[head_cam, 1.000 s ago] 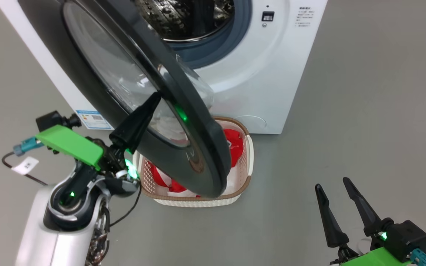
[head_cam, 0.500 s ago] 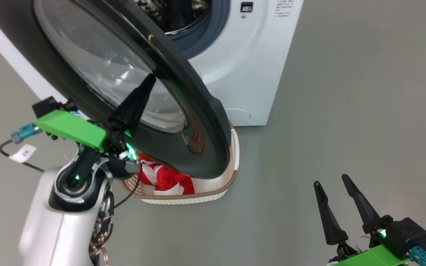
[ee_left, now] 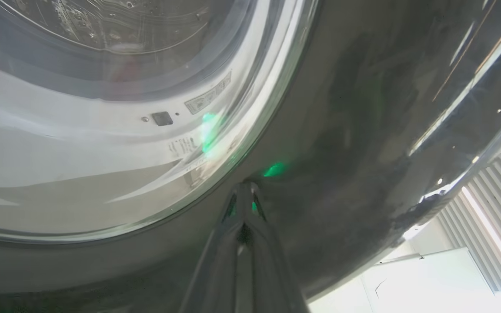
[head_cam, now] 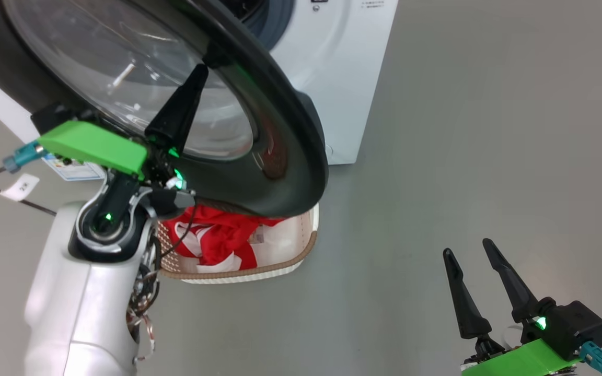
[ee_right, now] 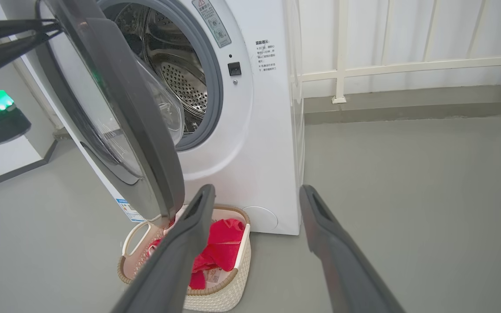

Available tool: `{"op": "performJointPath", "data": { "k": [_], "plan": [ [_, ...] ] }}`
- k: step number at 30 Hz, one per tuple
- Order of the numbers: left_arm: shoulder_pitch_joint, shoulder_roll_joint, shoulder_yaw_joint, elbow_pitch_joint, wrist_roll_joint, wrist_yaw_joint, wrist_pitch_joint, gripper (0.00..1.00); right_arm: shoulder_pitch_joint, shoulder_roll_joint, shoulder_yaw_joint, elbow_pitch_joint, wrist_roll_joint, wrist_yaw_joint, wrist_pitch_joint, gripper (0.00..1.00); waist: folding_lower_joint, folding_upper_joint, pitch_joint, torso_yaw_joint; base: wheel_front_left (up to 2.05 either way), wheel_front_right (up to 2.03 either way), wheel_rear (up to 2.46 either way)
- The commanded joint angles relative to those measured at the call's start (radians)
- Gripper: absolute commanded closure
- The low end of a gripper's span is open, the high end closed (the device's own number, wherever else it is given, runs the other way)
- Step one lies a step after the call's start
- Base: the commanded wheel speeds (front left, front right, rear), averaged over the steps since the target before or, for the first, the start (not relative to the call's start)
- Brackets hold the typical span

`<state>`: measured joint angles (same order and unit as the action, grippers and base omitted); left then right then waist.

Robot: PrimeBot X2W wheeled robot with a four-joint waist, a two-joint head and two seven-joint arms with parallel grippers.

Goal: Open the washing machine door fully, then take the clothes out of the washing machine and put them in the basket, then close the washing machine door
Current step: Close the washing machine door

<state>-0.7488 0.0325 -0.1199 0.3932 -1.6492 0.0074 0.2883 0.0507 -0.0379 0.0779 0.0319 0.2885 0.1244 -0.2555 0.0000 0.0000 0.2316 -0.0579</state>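
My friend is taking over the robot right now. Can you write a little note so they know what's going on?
Left gripper: shut, holding nothing, fingertips against the black rim of the washing machine door.
Right gripper: open, empty, held out level well above the floor.
Clothes: red, lying in the basket in front of the washing machine. The part of the drum that shows looks empty.
Done: door opened, clothes unloaded.
Left: push the door shut. It stands partly open, above the basket.
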Motion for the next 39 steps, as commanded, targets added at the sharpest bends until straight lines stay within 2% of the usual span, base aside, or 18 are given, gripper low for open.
{"op": "performJointPath", "data": {
  "k": [1, 18, 39],
  "plan": [
    [-0.044, 0.018, 0.016, -0.014, 0.005, -0.015, -0.004, 1.0, -0.029, -0.012, 0.023, -0.023, -0.001, 0.006, -0.006, 0.0, 0.0, 0.0, 0.012, -0.01, 0.0, 0.0, 0.0],
    [-0.198, 0.019, 0.028, 0.146, -0.037, -0.07, -0.034, 1.0, -0.051, -0.012, 0.027, -0.029, -0.004, 0.006, -0.006, 0.0, 0.0, 0.0, 0.06, -0.074, 0.0, 0.0, 0.0],
    [-0.361, 0.021, 0.035, 0.274, -0.022, -0.119, -0.043, 1.0, -0.098, -0.012, 0.035, -0.041, -0.003, 0.006, -0.006, 0.0, 0.0, 0.0, 0.158, -0.107, 0.0, 0.0, 0.0]
  ]
}}
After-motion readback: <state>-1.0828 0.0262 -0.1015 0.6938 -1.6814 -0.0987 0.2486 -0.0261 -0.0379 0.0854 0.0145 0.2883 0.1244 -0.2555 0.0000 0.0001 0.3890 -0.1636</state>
